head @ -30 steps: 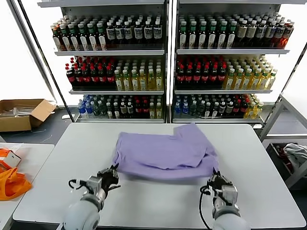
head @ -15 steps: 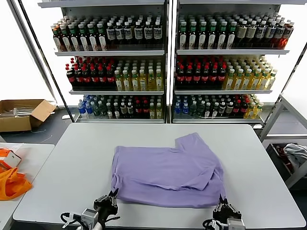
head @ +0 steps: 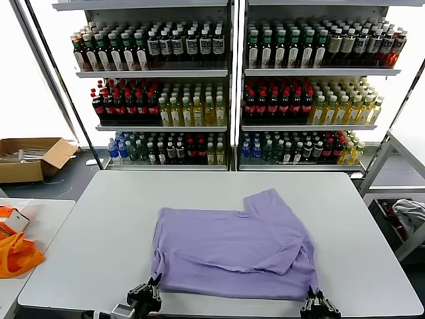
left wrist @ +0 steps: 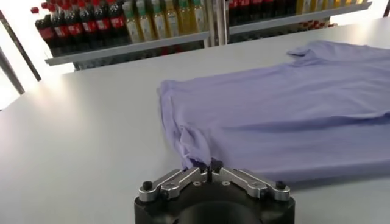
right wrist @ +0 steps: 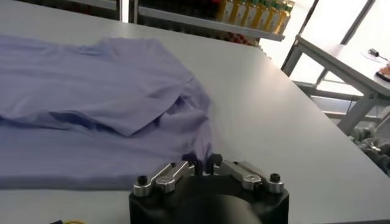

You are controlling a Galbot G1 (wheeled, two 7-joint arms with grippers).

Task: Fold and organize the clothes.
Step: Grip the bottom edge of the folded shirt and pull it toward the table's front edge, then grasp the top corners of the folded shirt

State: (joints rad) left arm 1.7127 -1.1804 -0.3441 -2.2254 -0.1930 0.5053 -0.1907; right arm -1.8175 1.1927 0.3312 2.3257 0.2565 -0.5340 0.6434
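A lavender T-shirt (head: pixel 232 249) lies on the white table (head: pixel 99 226), its plain side up, with a folded layer on top and one sleeve (head: pixel 269 203) pointing to the far right. My left gripper (head: pixel 145 299) is shut on the shirt's near left corner (left wrist: pixel 194 155) at the table's front edge. My right gripper (head: pixel 319 307) is opening at the near right corner (right wrist: pixel 200 153). In the left wrist view the shirt (left wrist: pixel 292 115) stretches away from my left gripper (left wrist: pixel 206 165). In the right wrist view the shirt (right wrist: pixel 91 91) lies beyond my right gripper (right wrist: pixel 202 161).
Shelves of bottles (head: pixel 226 86) stand behind the table. An orange plastic bag (head: pixel 14 256) lies on a side table at the left. A cardboard box (head: pixel 30 156) sits on the floor at the left. A metal rack (head: pixel 398 199) stands at the right.
Both grippers have pulled the shirt's near edge toward the table's front edge and dropped lower in view. The shirt now lies flatter and closer to me.
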